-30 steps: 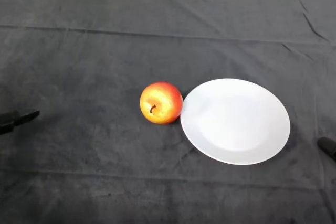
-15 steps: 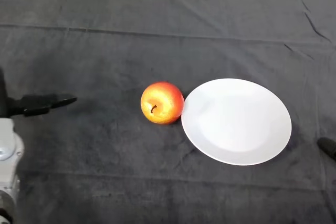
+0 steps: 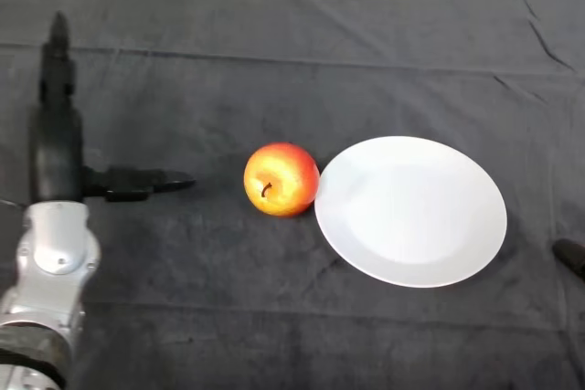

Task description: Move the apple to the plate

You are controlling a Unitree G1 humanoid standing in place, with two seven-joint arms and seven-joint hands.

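A red and yellow apple (image 3: 281, 178) lies on the dark cloth at the middle, its stem facing me, its right side touching the rim of a white plate (image 3: 411, 210). The plate holds nothing. My left hand (image 3: 57, 148) is at the left, open: the fingers point straight away from me and the thumb sticks out to the right toward the apple. The thumb tip stops a short gap left of the apple and touches nothing.
The silver-grey forearm (image 3: 47, 285) rises from the lower left corner. A small dark object (image 3: 570, 254) shows at the right edge, just past the plate. The table's far edge runs along the top.
My left arm has come in from the lower left, moving up and to the right. The hand has stayed spread wide and its thumb is now much closer to the apple. Apple and plate have not moved.
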